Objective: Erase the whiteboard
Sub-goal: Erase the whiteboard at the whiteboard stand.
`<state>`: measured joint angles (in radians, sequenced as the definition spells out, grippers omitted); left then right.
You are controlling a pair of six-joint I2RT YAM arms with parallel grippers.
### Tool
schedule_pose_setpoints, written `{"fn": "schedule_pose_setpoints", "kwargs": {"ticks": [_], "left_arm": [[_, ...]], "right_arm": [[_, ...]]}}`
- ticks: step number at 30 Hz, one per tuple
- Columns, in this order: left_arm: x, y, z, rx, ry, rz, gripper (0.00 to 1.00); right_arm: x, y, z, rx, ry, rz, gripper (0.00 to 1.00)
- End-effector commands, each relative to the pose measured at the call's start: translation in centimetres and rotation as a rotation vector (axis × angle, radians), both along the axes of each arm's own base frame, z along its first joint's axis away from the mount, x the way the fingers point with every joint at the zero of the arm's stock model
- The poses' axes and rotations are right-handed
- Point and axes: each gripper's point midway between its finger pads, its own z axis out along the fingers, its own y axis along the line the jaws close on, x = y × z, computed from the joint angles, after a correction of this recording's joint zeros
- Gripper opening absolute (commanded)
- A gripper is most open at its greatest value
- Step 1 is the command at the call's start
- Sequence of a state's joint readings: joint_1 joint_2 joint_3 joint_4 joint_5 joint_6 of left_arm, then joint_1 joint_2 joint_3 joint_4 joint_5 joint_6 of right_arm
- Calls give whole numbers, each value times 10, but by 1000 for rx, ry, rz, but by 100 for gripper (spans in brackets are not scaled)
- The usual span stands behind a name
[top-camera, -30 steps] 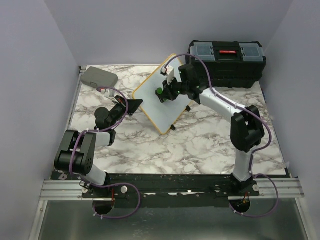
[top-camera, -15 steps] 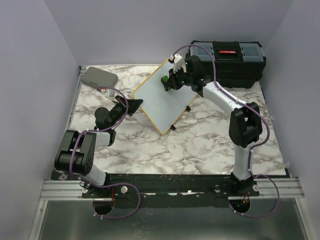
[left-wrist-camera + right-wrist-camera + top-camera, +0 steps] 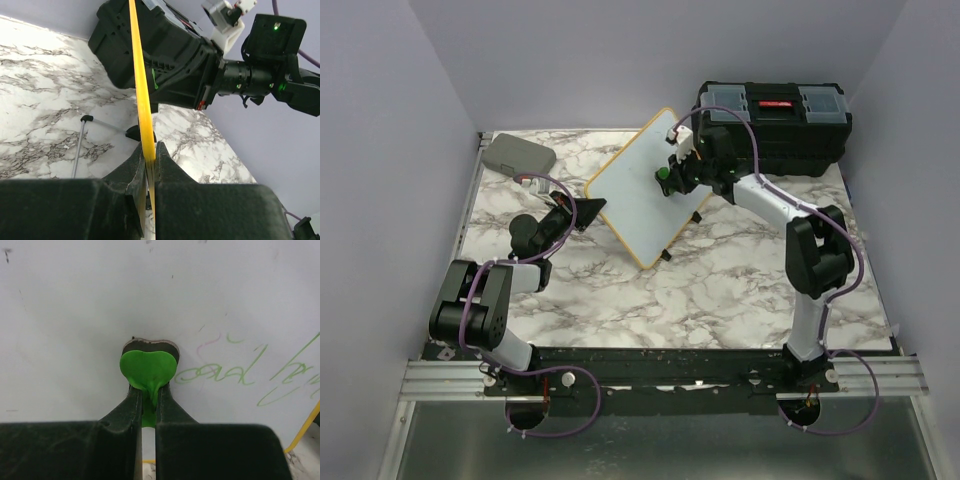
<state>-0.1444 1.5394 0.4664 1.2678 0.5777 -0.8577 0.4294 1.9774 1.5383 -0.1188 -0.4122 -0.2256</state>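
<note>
Two claws meet the tilted whiteboard (image 3: 635, 195) toward the table's (image 3: 720, 290) far edge. The left gripper (image 3: 593, 209) pinches its yellow frame's left corner. The right gripper (image 3: 666, 181) clamps a green eraser (image 3: 148, 367) against its face.

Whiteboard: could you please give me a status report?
Left hand shut on whiteboard edge. Right hand shut on green eraser, against it. Green writing not yet erased.

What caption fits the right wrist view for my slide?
Right gripper holds a green heart-shaped eraser against the whiteboard, green handwriting just to its right.
</note>
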Motion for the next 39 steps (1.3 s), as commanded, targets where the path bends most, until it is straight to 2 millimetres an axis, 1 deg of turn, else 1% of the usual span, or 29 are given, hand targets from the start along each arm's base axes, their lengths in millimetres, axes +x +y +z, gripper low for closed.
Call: {"fn": "schedule_pose_setpoints", "kwargs": {"ticks": [1,3,5,11,13,15,18,27,31,33,36,39], "left_arm": [[-28,-34,-28,71,48,-205,0],[-28,-34,-28,71,48,-205,0],[-29,-34,-29,71,51,-206,0],[-29,-34,-31,76,58,-207,0],[-28,-34,-31,78,58,-206,0],[-29,-34,-31,79,60,-208,0],[-29,-34,-30,80,58,-208,0],[-29,-34,-33,84,61,-210,0],[-29,-34,-33,82,59,-212,0],[-29,-34,-33,82,63,-212,0],[-29,-34,-33,83,62,-212,0],[-28,-34,-33,82,64,-211,0]], "right_arm": [[-53,-8,-80,-105,216,102,1],[-56,-6,-77,-93,212,125,1],[-51,-3,-70,-77,186,117,1],[-5,6,-34,-7,81,33,1],[7,9,-23,9,58,20,1],[16,12,-13,22,36,11,1],[23,14,-5,30,22,5,1],[25,16,9,59,-14,1,1],[33,11,7,52,-28,-47,1],[38,8,10,53,-46,-68,1],[43,8,15,59,-57,-77,1],[48,4,15,39,-77,-96,1]]}}
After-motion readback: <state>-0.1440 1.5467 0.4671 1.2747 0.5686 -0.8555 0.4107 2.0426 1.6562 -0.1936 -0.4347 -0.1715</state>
